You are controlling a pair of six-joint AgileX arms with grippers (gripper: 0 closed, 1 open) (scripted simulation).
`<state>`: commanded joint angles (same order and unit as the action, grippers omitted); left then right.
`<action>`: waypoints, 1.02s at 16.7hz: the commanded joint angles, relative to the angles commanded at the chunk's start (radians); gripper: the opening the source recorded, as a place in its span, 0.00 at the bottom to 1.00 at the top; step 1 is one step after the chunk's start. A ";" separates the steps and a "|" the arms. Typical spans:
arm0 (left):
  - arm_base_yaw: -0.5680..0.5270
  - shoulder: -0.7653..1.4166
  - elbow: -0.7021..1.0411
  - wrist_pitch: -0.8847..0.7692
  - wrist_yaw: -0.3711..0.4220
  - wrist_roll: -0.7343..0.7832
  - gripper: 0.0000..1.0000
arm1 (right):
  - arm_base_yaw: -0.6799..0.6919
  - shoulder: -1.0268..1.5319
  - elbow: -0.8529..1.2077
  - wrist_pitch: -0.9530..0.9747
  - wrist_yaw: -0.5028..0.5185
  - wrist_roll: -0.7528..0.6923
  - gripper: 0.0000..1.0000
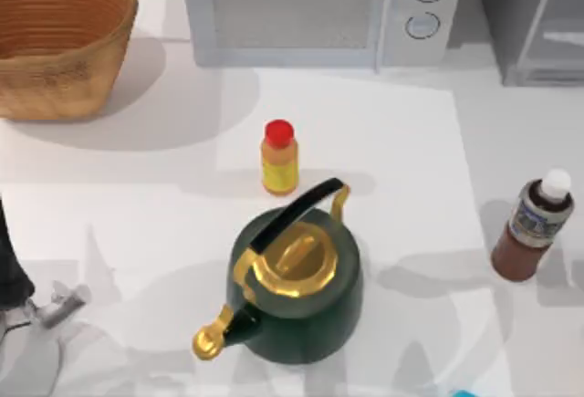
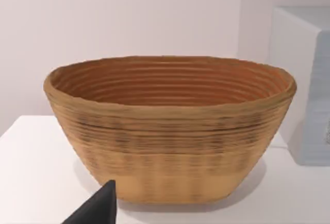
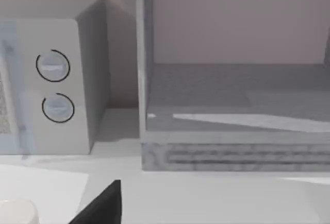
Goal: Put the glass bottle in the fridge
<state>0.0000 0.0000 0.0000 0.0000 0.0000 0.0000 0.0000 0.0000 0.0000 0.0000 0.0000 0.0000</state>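
The glass bottle, small and dark brown with a white cap and a grey-white label, stands upright near the table's right edge. The fridge is the grey cabinet at the back right corner. The right wrist view looks into the fridge's grey inside, which a slanting light bar crosses. A dark part of my right gripper shows low in that view, with a white rounded cap at the corner. My left gripper is parked at the table's left front and faces the basket.
A green kettle with gold trim stands at the table's middle front. Behind it is an orange-yellow bottle with a red cap. A light-grey microwave sits at the back centre, left of the fridge. A woven basket occupies the back left.
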 joint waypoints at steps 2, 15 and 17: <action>0.000 0.000 0.000 0.000 0.000 0.000 1.00 | 0.000 0.001 0.000 0.001 -0.001 0.000 1.00; 0.000 0.000 0.000 0.000 0.000 0.000 1.00 | -0.121 0.875 -0.021 0.805 -0.708 -0.217 1.00; 0.000 0.000 0.000 0.000 0.000 0.000 1.00 | -0.172 1.091 0.000 0.946 -0.825 -0.252 1.00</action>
<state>0.0000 0.0000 0.0000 0.0000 0.0000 0.0000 -0.1725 1.0910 -0.0005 0.9457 -0.8246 -0.2521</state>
